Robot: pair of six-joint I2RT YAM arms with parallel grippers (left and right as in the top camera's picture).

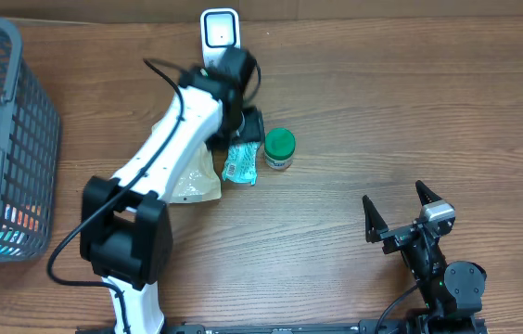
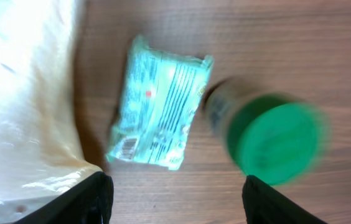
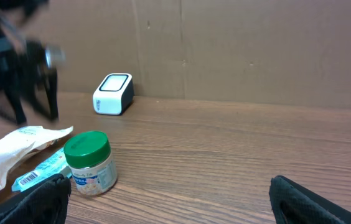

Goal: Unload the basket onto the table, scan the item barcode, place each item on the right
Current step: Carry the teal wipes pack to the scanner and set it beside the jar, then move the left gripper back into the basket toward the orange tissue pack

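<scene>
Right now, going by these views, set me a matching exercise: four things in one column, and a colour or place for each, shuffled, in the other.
Things:
1 jar
2 packet
3 scanner
4 basket

Descriptions:
A grey mesh, far left
B white, at the back
C green lid
D teal, lying flat

Pairs: 1-C, 2-D, 3-B, 4-A

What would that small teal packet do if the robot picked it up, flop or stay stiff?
The teal packet would probably bend a little: its wrapper looks thin and crinkled, with sealed edges. It likely feels light, being small and flat on the table. The glossy film might be a bit slippery, but lying flat, it should not roll.
</scene>
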